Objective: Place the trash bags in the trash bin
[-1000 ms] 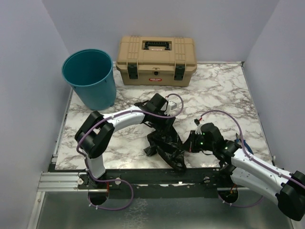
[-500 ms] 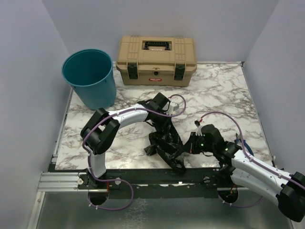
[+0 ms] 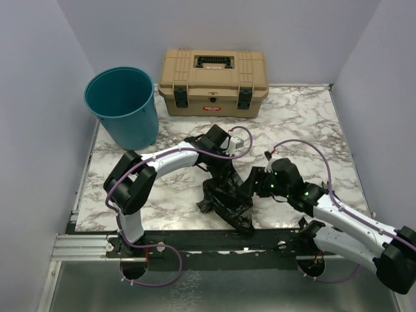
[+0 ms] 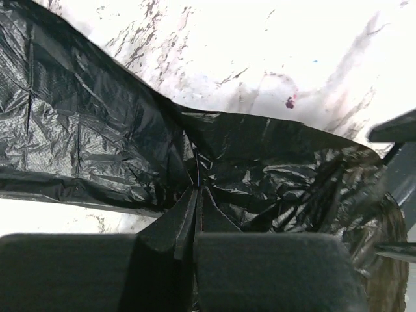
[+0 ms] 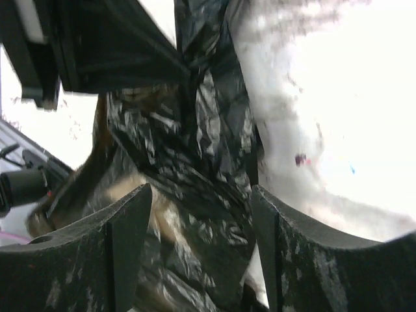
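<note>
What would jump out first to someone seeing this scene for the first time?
The crumpled glossy black plastic trash bag lies front centre, with the left gripper pinched shut on it and the open right gripper straddling it. At back left, the round teal plastic bin stands upright.

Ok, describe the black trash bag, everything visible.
The trash bag is thin, glossy black film, crumpled and creased, heaped on the marble table near its front edge. The left pincer is shut on a gathered fold of it. The right pincer stands open around another part, not gripping. It lies outside the teal bin.
</note>
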`<state>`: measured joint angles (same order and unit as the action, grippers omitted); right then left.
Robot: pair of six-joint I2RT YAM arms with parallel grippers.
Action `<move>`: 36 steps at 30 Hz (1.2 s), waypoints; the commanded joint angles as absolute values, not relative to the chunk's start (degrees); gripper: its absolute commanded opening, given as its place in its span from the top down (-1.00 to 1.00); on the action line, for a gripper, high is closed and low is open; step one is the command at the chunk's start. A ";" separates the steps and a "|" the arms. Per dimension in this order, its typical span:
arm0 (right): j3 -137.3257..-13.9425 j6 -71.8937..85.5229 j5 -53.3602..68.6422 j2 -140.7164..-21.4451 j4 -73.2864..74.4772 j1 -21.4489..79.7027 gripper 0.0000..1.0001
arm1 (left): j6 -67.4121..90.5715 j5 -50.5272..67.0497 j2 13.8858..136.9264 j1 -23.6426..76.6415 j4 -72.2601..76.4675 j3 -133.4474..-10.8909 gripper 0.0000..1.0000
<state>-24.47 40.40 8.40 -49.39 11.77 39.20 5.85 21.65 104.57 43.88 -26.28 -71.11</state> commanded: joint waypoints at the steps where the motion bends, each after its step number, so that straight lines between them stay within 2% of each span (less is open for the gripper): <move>1: -30.56 35.10 3.39 -57.27 9.45 38.46 -0.32 | 5.76 22.16 99.28 43.88 -26.20 -69.52 1.00; 6: -32.95 31.23 10.36 -64.83 2.33 35.95 -0.25 | 6.20 21.87 96.93 43.99 -25.93 -67.68 1.00; 13: -33.07 29.50 20.58 -69.68 -8.61 31.49 -0.23 | 6.57 21.57 94.94 43.95 -25.47 -66.03 1.00; 17: -35.92 27.17 24.98 -74.56 -9.26 31.29 -0.23 | 6.73 21.09 94.73 43.96 -25.15 -66.32 1.00; 23: -36.16 27.27 26.70 -79.45 -12.19 30.60 -0.01 | 7.30 20.66 94.35 43.95 -24.79 -66.73 1.00; 29: -37.15 27.61 28.32 -82.20 -15.54 29.91 0.11 | 7.43 20.31 93.40 43.95 -24.78 -66.62 1.00; 32: -37.95 27.51 29.59 -83.66 -16.31 29.36 0.30 | 7.52 19.89 92.70 43.90 -24.71 -66.49 1.00; 36: -38.27 27.68 31.17 -85.77 -16.87 28.93 0.76 | 7.64 18.37 91.60 43.86 -24.70 -66.21 1.00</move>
